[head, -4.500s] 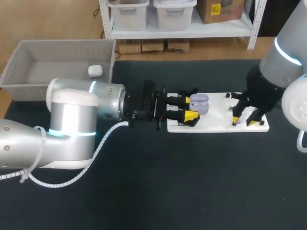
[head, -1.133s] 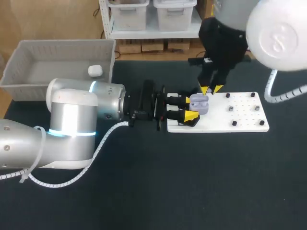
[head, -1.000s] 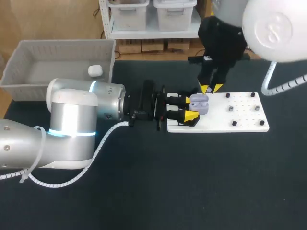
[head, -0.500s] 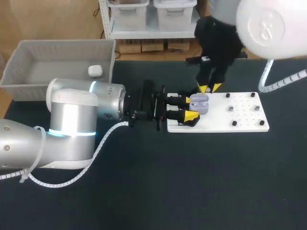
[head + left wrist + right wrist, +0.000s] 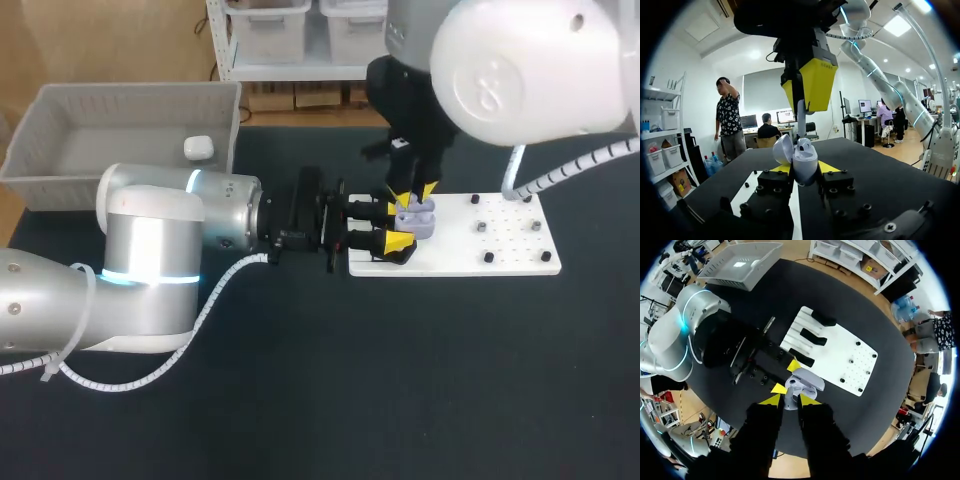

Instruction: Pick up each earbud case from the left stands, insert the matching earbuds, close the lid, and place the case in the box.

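Since the sockets open upward, the left end effector (image 5: 395, 225) grips the lavender earbud case (image 5: 416, 220) by its lower half. Its fingers are pinched on the case's two sides and the lid is swung open. The case sits just above the left end of the white board (image 5: 510, 245), not yet in the box. My reading is that this grip leaves the mouth of the case unobstructed and gives the other arm a fixed target.

The right end effector (image 5: 415, 196) hangs directly over the open case, fingers pointing down and pressed together on a pale earbud (image 5: 801, 114). The stem is upright between the tips, with its lower end at the case mouth. I cannot resolve whether it touches. The vertical hold suits a straight drop into the socket.

Counts:
- Cases: 2. The lavender one is in the grip; a white case (image 5: 198, 148) lies in the grey box (image 5: 40, 130) at the far left of the worktop (image 5: 400, 380).
- Earbuds in view: 2.
- Black stands (image 5: 812, 337) on the board: 3, none visibly carrying a case.
- Small dark pegs (image 5: 481, 227) at the board's right end: 6. None bears an earbud.
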`<state>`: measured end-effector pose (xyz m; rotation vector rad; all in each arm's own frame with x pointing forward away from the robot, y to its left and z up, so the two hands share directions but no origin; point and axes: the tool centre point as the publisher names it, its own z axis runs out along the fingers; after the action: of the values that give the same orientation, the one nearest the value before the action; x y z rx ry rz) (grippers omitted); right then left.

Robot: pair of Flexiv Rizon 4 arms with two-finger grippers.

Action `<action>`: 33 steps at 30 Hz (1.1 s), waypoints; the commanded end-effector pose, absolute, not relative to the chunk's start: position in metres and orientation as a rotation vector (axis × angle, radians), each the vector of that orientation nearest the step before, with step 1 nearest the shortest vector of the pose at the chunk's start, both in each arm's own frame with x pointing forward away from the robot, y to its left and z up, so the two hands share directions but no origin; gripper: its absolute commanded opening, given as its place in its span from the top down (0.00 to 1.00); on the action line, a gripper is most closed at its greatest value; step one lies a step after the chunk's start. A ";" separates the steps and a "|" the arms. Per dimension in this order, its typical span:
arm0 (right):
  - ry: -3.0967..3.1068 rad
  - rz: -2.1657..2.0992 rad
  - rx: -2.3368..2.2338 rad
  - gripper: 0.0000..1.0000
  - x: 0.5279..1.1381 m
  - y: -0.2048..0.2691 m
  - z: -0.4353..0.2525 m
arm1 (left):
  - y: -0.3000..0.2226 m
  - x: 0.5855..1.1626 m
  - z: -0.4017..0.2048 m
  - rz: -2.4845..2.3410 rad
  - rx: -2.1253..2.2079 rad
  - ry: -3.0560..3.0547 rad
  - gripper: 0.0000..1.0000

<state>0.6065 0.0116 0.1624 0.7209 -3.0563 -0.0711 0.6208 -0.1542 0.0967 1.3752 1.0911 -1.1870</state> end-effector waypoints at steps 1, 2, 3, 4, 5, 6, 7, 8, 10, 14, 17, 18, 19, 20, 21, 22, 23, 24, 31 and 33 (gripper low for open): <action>-3.045 -0.081 0.726 1.00 0.611 0.010 0.161 | -0.154 0.619 0.097 -1.180 1.371 1.093 1.00; -3.045 -0.083 0.728 1.00 0.611 0.010 0.160 | -0.154 0.619 0.097 -1.180 1.371 1.093 1.00; -3.045 -0.084 0.729 1.00 0.611 0.009 0.160 | -0.154 0.619 0.097 -1.180 1.371 1.093 1.00; -3.043 -0.090 0.733 1.00 0.611 0.009 0.160 | -0.154 0.619 0.097 -1.180 1.371 1.093 1.00; -3.041 -0.090 0.735 1.00 0.611 0.009 0.159 | -0.154 0.619 0.097 -1.180 1.371 1.093 1.00; -3.039 -0.090 0.735 1.00 0.611 0.009 0.158 | -0.154 0.619 0.097 -1.180 1.371 1.093 1.00; -3.037 -0.097 0.737 1.00 0.611 0.008 0.157 | -0.154 0.619 0.097 -1.180 1.371 1.093 1.00; -3.036 -0.097 0.738 1.00 0.611 0.008 0.156 | -0.154 0.619 0.097 -1.180 1.371 1.093 1.00; -3.031 -0.103 0.741 1.00 0.611 0.008 0.155 | -0.154 0.619 0.097 -1.180 1.371 1.093 1.00; -3.028 -0.104 0.747 1.00 0.610 0.010 0.154 | -0.154 0.619 0.097 -1.180 1.371 1.093 1.00; -3.023 -0.106 0.752 1.00 0.609 0.011 0.153 | -0.154 0.619 0.097 -1.180 1.371 1.093 1.00; -3.020 -0.106 0.753 1.00 0.609 0.011 0.152 | -0.154 0.619 0.097 -1.180 1.371 1.093 1.00; -3.017 -0.106 0.753 1.00 0.609 0.011 0.151 | -0.154 0.619 0.097 -1.180 1.371 1.093 1.00; -3.014 -0.106 0.753 1.00 0.609 0.011 0.150 | -0.154 0.619 0.097 -1.180 1.371 1.093 1.00; -3.010 -0.107 0.753 1.00 0.609 0.011 0.149 | -0.154 0.619 0.097 -1.180 1.371 1.093 1.00; -3.009 -0.108 0.753 1.00 0.609 0.011 0.148 | -0.154 0.619 0.097 -1.180 1.371 1.093 1.00; -3.008 -0.108 0.753 1.00 0.609 0.011 0.148 | -0.154 0.619 0.097 -1.180 1.371 1.093 1.00; -3.006 -0.109 0.752 1.00 0.609 0.011 0.148 | -0.154 0.619 0.097 -1.180 1.371 1.093 1.00; -2.997 -0.108 0.752 1.00 0.609 0.011 0.145 | -0.154 0.619 0.097 -1.180 1.371 1.093 1.00; -2.994 -0.108 0.752 1.00 0.610 0.011 0.144 | -0.154 0.619 0.097 -1.180 1.371 1.093 1.00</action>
<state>0.6069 0.0101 0.1456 0.7515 -3.0009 -0.1059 0.6208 -0.1542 0.0967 1.3752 1.0911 -1.1870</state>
